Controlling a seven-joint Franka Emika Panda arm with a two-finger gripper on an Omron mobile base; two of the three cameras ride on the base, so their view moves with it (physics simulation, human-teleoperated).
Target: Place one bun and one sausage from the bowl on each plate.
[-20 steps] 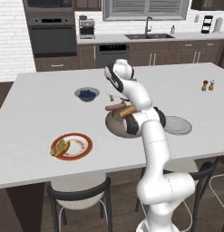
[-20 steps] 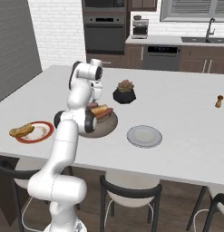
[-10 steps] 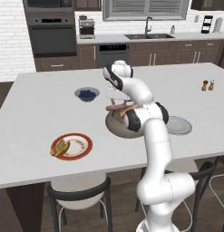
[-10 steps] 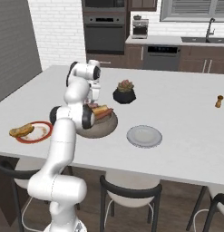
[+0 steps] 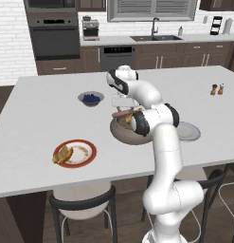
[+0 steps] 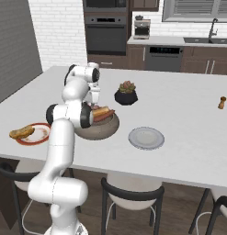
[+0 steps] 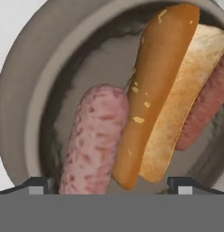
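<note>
Left base view, left to right: red-rimmed plate (image 5: 76, 153) near the front edge of the desk (image 5: 38, 114), carrying a bun (image 5: 63, 154) on its left side; whether a sausage lies with it cannot be told. Small bowl of blue berries (image 5: 91, 98) farther back. Grey-brown speckled bowl (image 5: 127, 134) at desk centre, partly hidden by the arm; a pink sausage (image 5: 121, 114) and a bun edge show above its rim. Hand (image 5: 119, 100) hangs just above the bowl's far-left side. Pale grey plate (image 5: 188, 131) to the right of the bowl, bare. Two small shakers (image 5: 217, 89) far right, well apart from the rest.

Right base view: red-rimmed plate (image 6: 36, 134) at left with bun (image 6: 21, 132) on it; bowl (image 6: 100, 128) centre holding bun and sausage (image 6: 103, 113); black pot with plant (image 6: 126, 94) behind it; grey plate (image 6: 146, 137) just right of the bowl, not touching.

Hand view: looks straight down into the bowl (image 7: 22, 99). Pink mottled sausage (image 7: 94, 136) at left, lying against a split bun (image 7: 170, 95) at centre-right; a second reddish sausage (image 7: 205, 108) sits behind the bun at far right. Fingertips (image 7: 38, 185) stand wide apart at the bottom corners, the pink sausage's near end showing between them, not gripped: hand open, holding nothing, above the bowl contents
</note>
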